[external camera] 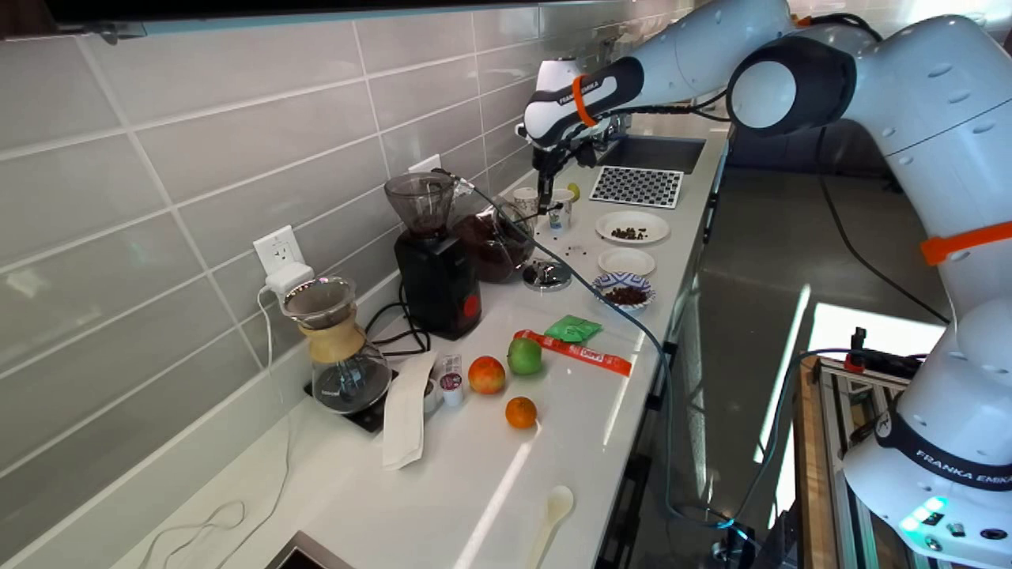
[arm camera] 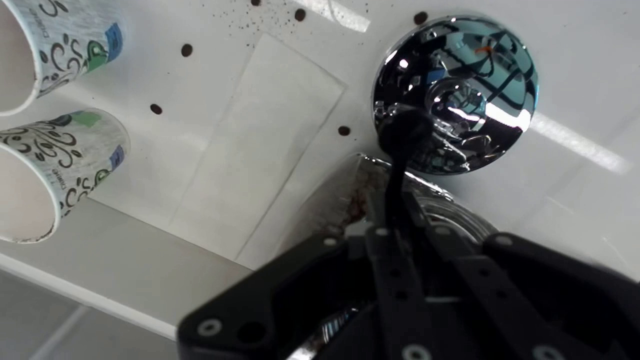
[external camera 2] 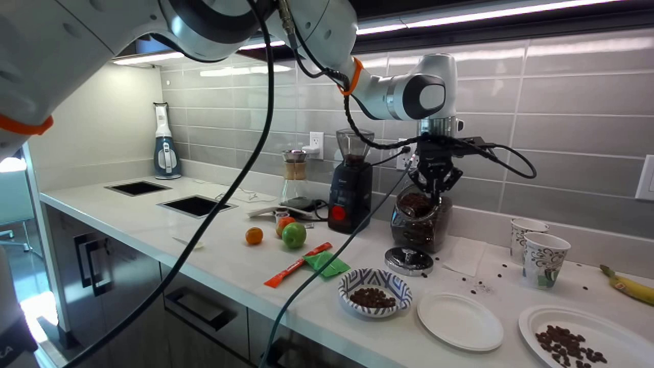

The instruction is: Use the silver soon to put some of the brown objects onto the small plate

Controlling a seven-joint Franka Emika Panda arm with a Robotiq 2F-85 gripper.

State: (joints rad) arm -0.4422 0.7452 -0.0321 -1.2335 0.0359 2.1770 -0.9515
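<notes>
1. Gripper [external camera 2: 435, 198]: closed on a dark spoon [arm camera: 404, 134], near the glass jar [external camera 2: 420, 232].
2. Patterned bowl [external camera 2: 369, 279], in an exterior view: front-left of glass jar, holding brown objects [external camera 2: 373, 297].
3. Small plate [external camera 2: 460, 321]: front-right of glass jar.
4. Large plate [external camera 2: 608, 328]: farther right, brown objects aboard.

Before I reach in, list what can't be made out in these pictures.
Spoon: bowl too dark in the wrist view to show any load.
Jar: mouth partly hidden behind the claw in the wrist view.
Paper cups: insides cut off by the left edge in the wrist view.
Banana: one end cut off by the right edge in an exterior view.
Red packet: print too small in both exterior views.
</notes>
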